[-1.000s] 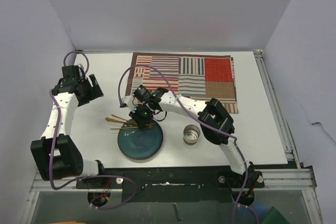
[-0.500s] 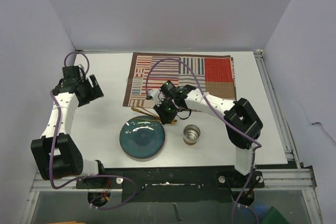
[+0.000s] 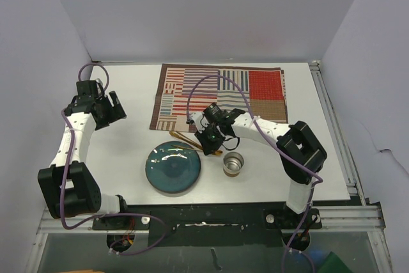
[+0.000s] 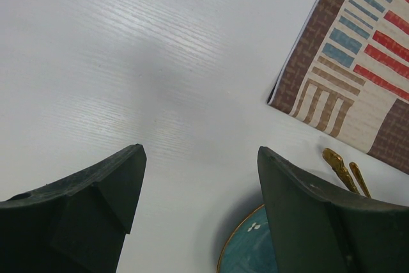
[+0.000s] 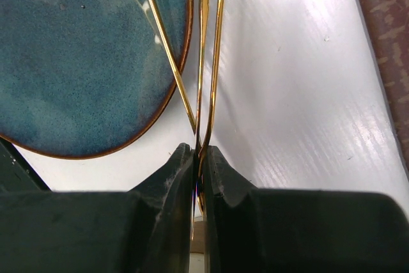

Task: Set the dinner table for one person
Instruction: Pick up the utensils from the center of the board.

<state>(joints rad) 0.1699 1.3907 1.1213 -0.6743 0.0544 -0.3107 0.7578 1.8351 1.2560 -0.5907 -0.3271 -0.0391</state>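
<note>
The white tabletop (image 3: 128,87) spans the whole work area and carries everything. The striped placemat (image 3: 255,94) lies at its far centre. The blue plate (image 3: 172,168) and the metal cup (image 3: 232,163) both sit on bare surface nearer the arm bases. Note that the right hand (image 5: 199,158) is pressed together on the gold cutlery (image 5: 204,62) near its head ends, low between plate and cup. The long axis of the cutlery runs from that hand toward the far left, skirting the far right rim of the plate. The near edge of the placemat lies just beyond the hand, so the carry to come is judged to be a short push away from the bases. The left hand (image 4: 199,158) is spread wide and holds nothing, well apart at the left, so treat the right arm as the nearer one. Compared with a second ago, the right hand has travelled rightward off the far rim of the plate and brought the cutlery with it. The left arm has not moved.
</note>
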